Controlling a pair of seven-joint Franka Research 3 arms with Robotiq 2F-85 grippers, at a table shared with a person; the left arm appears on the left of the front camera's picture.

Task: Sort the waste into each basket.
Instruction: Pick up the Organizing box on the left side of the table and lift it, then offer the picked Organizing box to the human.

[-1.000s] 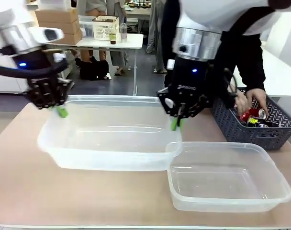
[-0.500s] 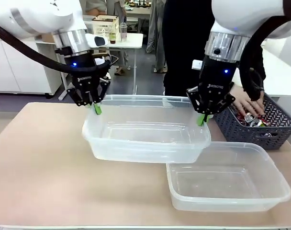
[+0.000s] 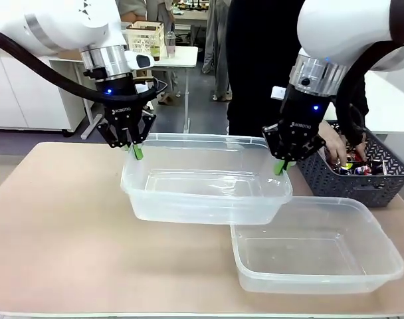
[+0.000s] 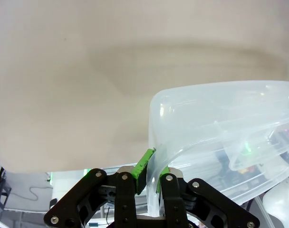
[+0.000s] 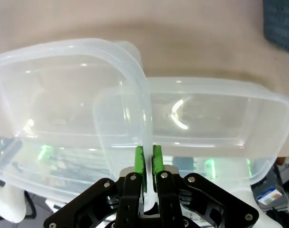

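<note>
left jaws pinch the clear tub (image 3: 205, 193) rim at one far corner, right jaws pinch the other; the tub hangs between them, see-through, with rounded corners. Bare worktop (image 3: 56, 226) below left jaws. Second tub (image 3: 315, 256) sits below right jaws, rims overlapping; grey basket (image 3: 371, 189) just outboard

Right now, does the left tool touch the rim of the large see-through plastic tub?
Touching. In the left wrist view the left tool is shut on the large see-through plastic tub, its green pads pinching the rolled rim.
</note>
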